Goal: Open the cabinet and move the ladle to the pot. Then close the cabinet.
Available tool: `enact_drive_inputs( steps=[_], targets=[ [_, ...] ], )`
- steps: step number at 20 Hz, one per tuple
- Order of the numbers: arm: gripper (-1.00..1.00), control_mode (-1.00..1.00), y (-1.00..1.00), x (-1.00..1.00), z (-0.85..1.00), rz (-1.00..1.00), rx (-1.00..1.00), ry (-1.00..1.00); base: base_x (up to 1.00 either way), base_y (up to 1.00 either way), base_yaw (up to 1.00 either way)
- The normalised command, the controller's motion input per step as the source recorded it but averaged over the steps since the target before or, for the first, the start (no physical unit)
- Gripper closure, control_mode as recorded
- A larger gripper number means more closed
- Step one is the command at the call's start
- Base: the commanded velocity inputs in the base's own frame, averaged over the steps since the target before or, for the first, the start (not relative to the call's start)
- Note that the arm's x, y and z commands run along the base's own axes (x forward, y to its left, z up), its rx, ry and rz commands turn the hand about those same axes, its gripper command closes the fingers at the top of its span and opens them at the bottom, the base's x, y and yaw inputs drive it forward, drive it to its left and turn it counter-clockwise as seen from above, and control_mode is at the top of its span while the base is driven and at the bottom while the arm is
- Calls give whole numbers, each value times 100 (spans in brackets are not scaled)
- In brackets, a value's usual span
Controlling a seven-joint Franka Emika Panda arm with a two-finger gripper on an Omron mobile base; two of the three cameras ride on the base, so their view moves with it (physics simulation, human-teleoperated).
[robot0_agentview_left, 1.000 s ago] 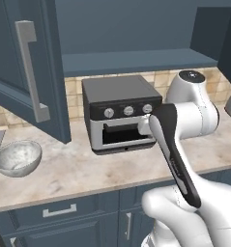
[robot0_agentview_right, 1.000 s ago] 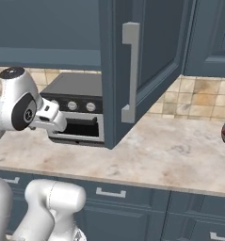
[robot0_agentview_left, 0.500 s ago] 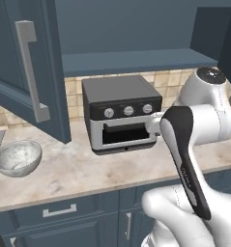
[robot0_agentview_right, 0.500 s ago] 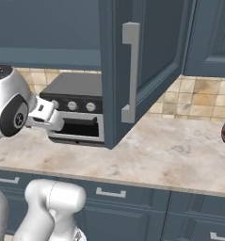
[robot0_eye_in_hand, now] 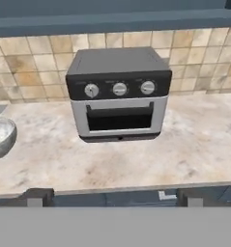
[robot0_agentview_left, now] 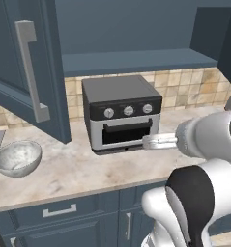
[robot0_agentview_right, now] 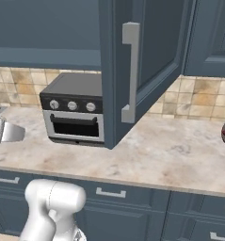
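Since a second ago the arm has swung back from the toaster oven (robot0_agentview_left: 122, 113) toward the robot's base, away from the cabinet (robot0_agentview_left: 25, 72). Its doors already hang open above and to either side of the oven, so this pull-back probably makes room for reaching the shelf. In the hand view the gripper (robot0_eye_in_hand: 112, 195) faces the oven across the bench (robot0_agentview_left: 78, 169), jaws spread fully and holding nothing. No ladle or pot can be made out; a bowl (robot0_agentview_left: 18, 157) sits left of the oven.
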Motion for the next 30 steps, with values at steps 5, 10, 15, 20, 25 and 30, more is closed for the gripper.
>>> enact_drive_inputs(
  steps=[5, 10, 15, 20, 25, 30],
  targets=[
    [-100, -100, 84, -49, 3, 0, -3, -39, 0, 0, 0],
    [-100, -100, 65, -42, 19, 0, 0, -36, 0, 0, 0],
    [-100, -100, 55, -34, 14, 0, 0, -34, 0, 0, 0],
    [-100, -100, 57, -16, 1, 0, 0, -35, 0, 0, 0],
    [-100, -100, 58, 0, 0, 0, 0, -30, 0, 0, 0],
    [-100, -100, 55, 17, 0, 0, 0, -25, 0, 0, 0]
  ],
)
